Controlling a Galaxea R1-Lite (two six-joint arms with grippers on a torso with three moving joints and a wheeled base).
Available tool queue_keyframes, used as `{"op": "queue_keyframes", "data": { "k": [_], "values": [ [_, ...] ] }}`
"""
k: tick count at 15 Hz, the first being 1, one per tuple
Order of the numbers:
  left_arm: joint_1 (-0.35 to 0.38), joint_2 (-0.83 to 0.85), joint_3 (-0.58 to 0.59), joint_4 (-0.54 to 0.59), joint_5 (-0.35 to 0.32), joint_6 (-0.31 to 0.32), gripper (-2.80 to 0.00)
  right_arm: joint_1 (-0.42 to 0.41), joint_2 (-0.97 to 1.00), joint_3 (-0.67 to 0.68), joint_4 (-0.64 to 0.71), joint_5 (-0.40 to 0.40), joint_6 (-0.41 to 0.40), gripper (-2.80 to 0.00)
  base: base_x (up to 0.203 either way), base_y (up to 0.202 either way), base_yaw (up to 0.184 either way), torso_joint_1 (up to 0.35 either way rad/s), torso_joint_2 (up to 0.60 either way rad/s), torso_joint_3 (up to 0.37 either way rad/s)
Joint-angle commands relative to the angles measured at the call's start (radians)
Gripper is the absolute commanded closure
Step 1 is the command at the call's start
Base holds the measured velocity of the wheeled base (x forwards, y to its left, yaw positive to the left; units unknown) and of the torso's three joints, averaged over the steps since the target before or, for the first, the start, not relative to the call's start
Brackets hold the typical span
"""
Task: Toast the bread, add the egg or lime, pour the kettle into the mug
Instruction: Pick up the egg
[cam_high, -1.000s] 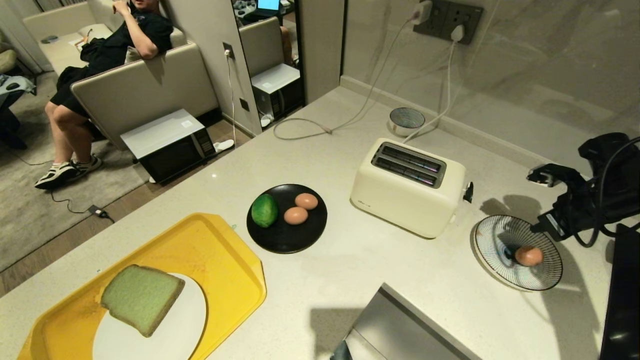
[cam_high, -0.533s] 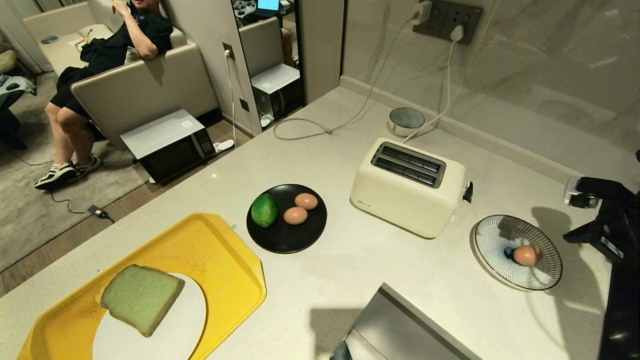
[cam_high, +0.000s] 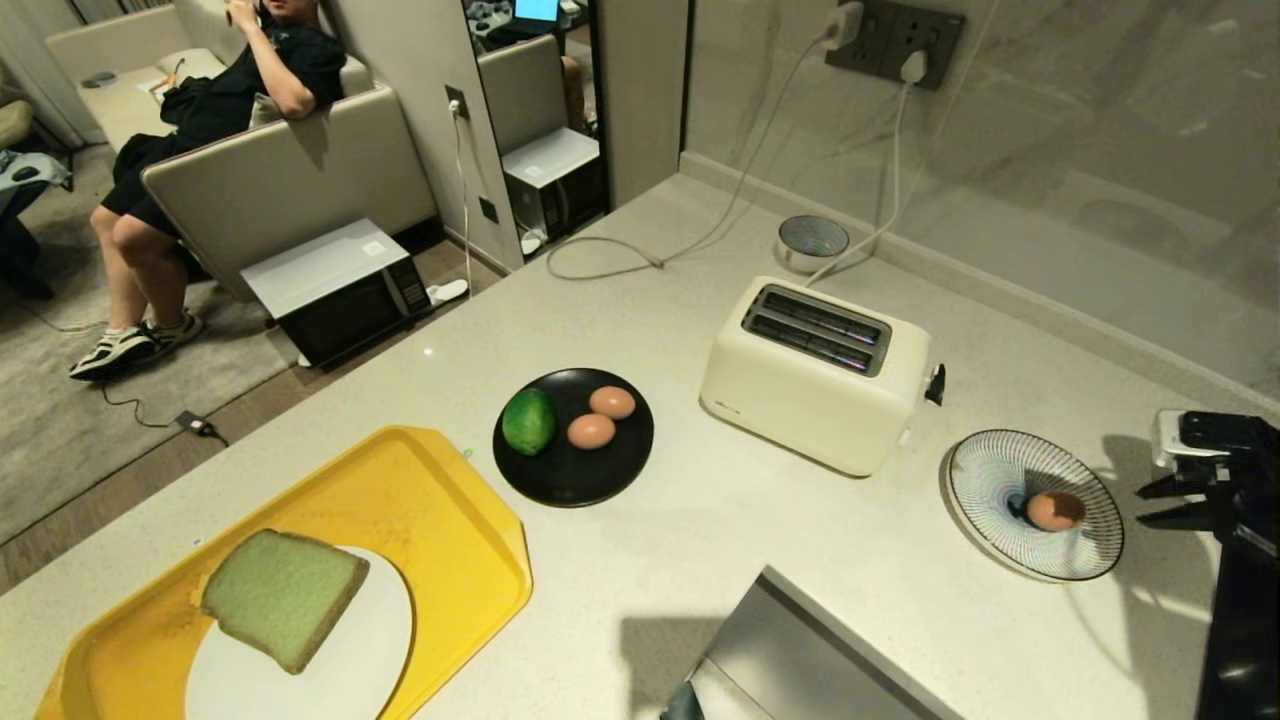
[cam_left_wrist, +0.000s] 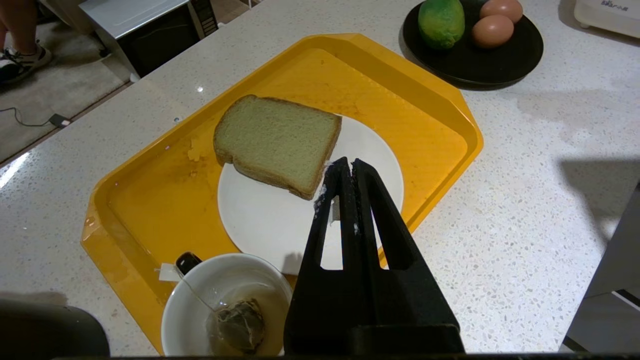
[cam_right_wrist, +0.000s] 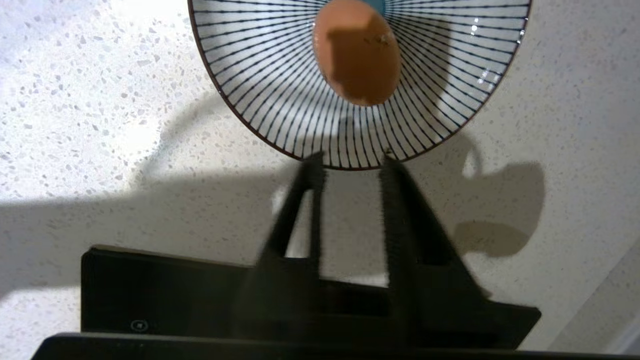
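**Two claws, one egg delivered, bread untouched**

Two claws to report. My right gripper (cam_right_wrist: 350, 162) stands with its fingers apart and nothing between them, level with the near rim of the striped dish (cam_right_wrist: 240, 100) at the right end of the counter. The egg (cam_right_wrist: 356, 59) lies loose in the middle of that dish, clear of my fingertips. My left gripper (cam_left_wrist: 346, 167) hangs pressed shut and empty over the white plate (cam_left_wrist: 265, 225) in the yellow tray (cam_left_wrist: 150, 200).

Risks, in my judgement:
- The egg is round and sits unrestrained in a shallow dish; a knock on the rim from my right fingers could set it rolling out onto the counter.
- The bread (cam_high: 283, 597) lies partly off the plate, inside the tray; a pinch at one corner could tear or fold so soft a slice.
- The toaster (cam_high: 815, 375) has narrow slots; a thick slice brought in tilted could jam at the mouth.

Views compared: only the left wrist view shows the mug (cam_left_wrist: 225, 305), with a tea bag in it, at the tray's corner. Only the head view shows the toaster whole, the whole black plate with the lime (cam_high: 528, 421) and two more eggs, and a seated person beyond the counter. No view shows the kettle whole.
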Motion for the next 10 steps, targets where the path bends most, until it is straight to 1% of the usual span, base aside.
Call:
{"op": "queue_keyframes", "data": {
  "k": [1, 3, 5, 10],
  "values": [
    [0.000, -0.001, 0.000, 0.000, 0.001, 0.000, 0.00, 0.002, 0.038, 0.001, -0.008, 0.022, -0.028, -2.80, 0.000, 0.000, 0.000, 0.000, 0.00, 0.000],
    [0.000, -0.001, 0.000, 0.000, 0.001, 0.000, 0.00, 0.004, 0.058, 0.006, -0.073, 0.052, -0.064, -2.80, 0.000, 0.000, 0.000, 0.000, 0.00, 0.000],
    [0.000, -0.001, 0.000, 0.000, 0.001, 0.000, 0.00, 0.017, 0.064, 0.016, -0.116, 0.078, -0.068, -2.80, 0.000, 0.000, 0.000, 0.000, 0.00, 0.000],
    [0.000, -0.001, 0.000, 0.000, 0.001, 0.000, 0.00, 0.036, 0.092, 0.016, -0.151, 0.087, -0.067, -2.80, 0.000, 0.000, 0.000, 0.000, 0.00, 0.000]
  ]
}}
